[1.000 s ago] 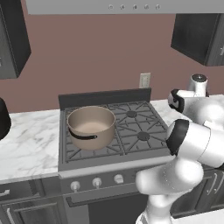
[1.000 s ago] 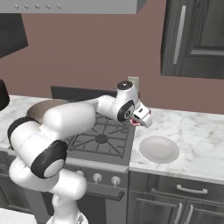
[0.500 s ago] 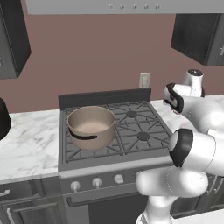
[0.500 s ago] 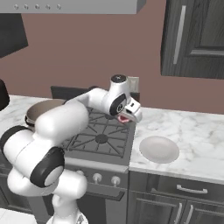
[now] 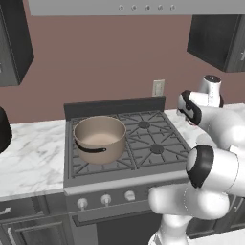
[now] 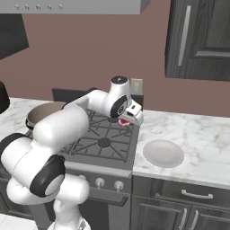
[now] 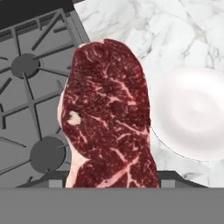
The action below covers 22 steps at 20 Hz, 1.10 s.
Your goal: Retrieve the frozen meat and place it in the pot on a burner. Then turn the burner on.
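Note:
A red-pink frozen meat (image 7: 108, 118) with white marbling hangs lengthwise in the hand view, hiding the fingertips that hold it. In the right base view my gripper (image 6: 127, 118) is shut on the frozen meat (image 6: 123, 121) above the right edge of the stove, near the seam with the counter. From the left base, the gripper (image 5: 189, 109) shows just right of the stove's right edge. The tan pot (image 5: 99, 137) with a dark handle band sits on the front left burner, well to the left of the gripper; its rim (image 6: 41, 112) peeks out behind my arm.
A round pale plate (image 6: 163, 152) lies on the marble counter right of the stove and appears beside the meat as the plate (image 7: 192, 113). Stove knobs (image 5: 106, 199) line the front panel. Grates (image 5: 148, 139) cover the burners. Dark cabinets hang above.
The arm has swung left with the meat, from above the plate and counter toward the stove's right edge. The pot and plate have not moved.

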{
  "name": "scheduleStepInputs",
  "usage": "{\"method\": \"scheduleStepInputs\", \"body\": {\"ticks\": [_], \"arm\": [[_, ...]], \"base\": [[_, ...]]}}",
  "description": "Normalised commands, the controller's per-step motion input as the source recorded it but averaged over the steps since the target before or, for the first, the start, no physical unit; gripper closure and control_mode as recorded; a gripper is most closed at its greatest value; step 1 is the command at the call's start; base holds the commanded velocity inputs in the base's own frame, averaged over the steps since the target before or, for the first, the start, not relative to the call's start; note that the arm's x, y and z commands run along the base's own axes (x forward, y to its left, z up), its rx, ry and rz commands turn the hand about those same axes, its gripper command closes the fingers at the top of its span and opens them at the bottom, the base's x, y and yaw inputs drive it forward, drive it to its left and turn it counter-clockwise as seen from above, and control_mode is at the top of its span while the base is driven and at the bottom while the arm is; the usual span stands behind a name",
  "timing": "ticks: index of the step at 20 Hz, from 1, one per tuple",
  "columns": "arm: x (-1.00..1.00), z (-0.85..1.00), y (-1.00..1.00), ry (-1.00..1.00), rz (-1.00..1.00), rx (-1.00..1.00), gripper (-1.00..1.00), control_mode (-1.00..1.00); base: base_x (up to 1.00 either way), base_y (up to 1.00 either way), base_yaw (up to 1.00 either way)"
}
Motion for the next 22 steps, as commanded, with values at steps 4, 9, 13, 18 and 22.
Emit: {"method": "scheduleStepInputs", "body": {"ticks": [4,9,13,18,22], "arm": [[0.00,0.00,0.27,-0.01,0.00,0.00,1.00,-1.00],[0.00,0.00,0.45,0.00,0.00,0.00,1.00,-1.00],[-0.02,0.04,0.60,0.00,0.00,0.00,1.00,-1.00],[-0.01,0.01,0.56,0.00,0.00,0.00,1.00,-1.00],[0.00,0.21,0.44,0.00,0.00,0.00,1.00,-1.00]], "base": [[0.00,0.00,0.00],[0.00,0.00,0.00],[0.00,0.00,0.00],[0.00,0.00,0.00],[0.00,0.00,0.00]]}}
